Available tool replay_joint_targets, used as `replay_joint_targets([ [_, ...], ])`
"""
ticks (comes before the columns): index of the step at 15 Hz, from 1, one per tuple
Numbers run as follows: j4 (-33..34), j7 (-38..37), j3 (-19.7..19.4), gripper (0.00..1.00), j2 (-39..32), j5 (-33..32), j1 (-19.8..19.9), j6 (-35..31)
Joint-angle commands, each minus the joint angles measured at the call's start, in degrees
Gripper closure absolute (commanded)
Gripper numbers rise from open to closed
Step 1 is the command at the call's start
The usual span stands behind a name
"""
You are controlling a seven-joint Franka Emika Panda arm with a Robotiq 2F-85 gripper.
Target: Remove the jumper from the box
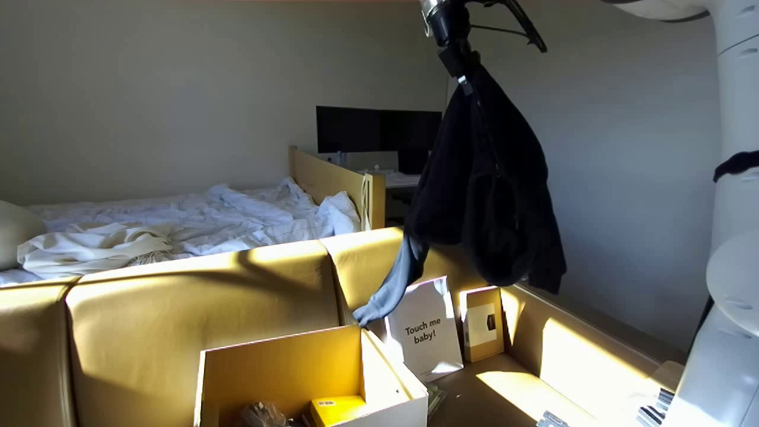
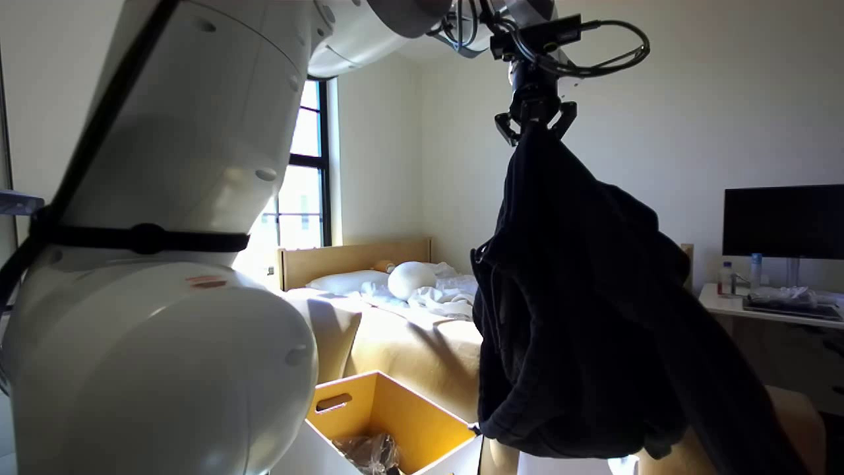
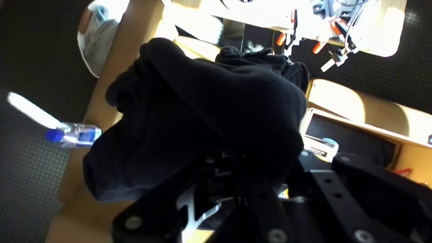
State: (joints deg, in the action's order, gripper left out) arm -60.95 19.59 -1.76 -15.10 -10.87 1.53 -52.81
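1. Nearest the wrist camera is your gripper (image 2: 535,126), pinched narrow on a bunch of dark cloth: you have the jumper (image 2: 593,297) by that gathered end.
2. Straight below the gripper, the jumper hangs in heavy folds. One long fold (image 2: 692,356) slants down past the near left corner of the desk (image 2: 715,302) in an exterior view.
3. Off the jumper's lower side trails a paler strip of cloth (image 1: 392,289), its tip at the rim of the box (image 1: 284,367); you cannot tell whether they touch.
4. Inside the box you see a bundle in clear wrap (image 1: 264,414) and a small yellow pack (image 1: 338,408), its print too small to read.
5. Beyond the box, a white panel (image 1: 427,356) reads "Touch me baby!"; beside it, a brown carton (image 1: 483,350) bears a pale label you cannot read.
6. Your own arm (image 2: 158,356) and the jumper each cover part of the box in an exterior view.
7. By the couch (image 1: 201,290), a blue-capped bottle (image 3: 81,135) lies in the wrist view, its label blurred.
8. On the desk, small bottles (image 2: 726,280) stand near the left edge, a dark flat thing (image 2: 788,307) lies along the near edge, and a monitor (image 2: 784,221) stands toward the back edge.
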Motion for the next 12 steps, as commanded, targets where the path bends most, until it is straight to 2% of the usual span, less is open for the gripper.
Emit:
replay_joint_targets([
  [1, -12.5, -4.0, -1.6, 0.93, 7.2, 3.7, 2.0, 0.0],
  [4, -22.0, -8.7, -3.6, 0.93, 10.3, 7.8, 3.4, -5.5],
  [6, -28.7, -12.3, -4.8, 0.93, 11.9, 5.4, 3.6, -12.1],
  [12, -47.5, -21.6, -9.1, 0.93, 16.8, 0.7, 7.9, -33.7],
])
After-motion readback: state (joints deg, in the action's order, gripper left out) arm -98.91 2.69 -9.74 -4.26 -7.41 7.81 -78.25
